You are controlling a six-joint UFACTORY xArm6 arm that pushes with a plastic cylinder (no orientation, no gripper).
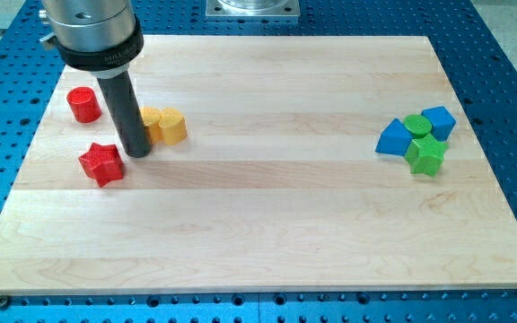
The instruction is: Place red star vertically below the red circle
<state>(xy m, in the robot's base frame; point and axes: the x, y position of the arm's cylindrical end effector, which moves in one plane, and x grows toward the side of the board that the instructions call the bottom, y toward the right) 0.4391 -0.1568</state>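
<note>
Here, the red star (102, 163) sits at the left of the frame, on the pale wooden board (267, 206) — a chunky, glossy piece with blunt points. The red circle (83, 105), a short cylinder, lies above it and slightly to the left, apart from it. The dark, smooth rod comes down from a metal collar at the upper left; the tip (137, 152) rests just right of the star, close beside it, and holds nothing. Behind the rod lie two yellow blocks (165, 125), touching. At the right, two blue blocks (416, 128) and two green blocks (422, 144) huddle together — faceted, shiny. Blue perforated metal surrounds the board.
</note>
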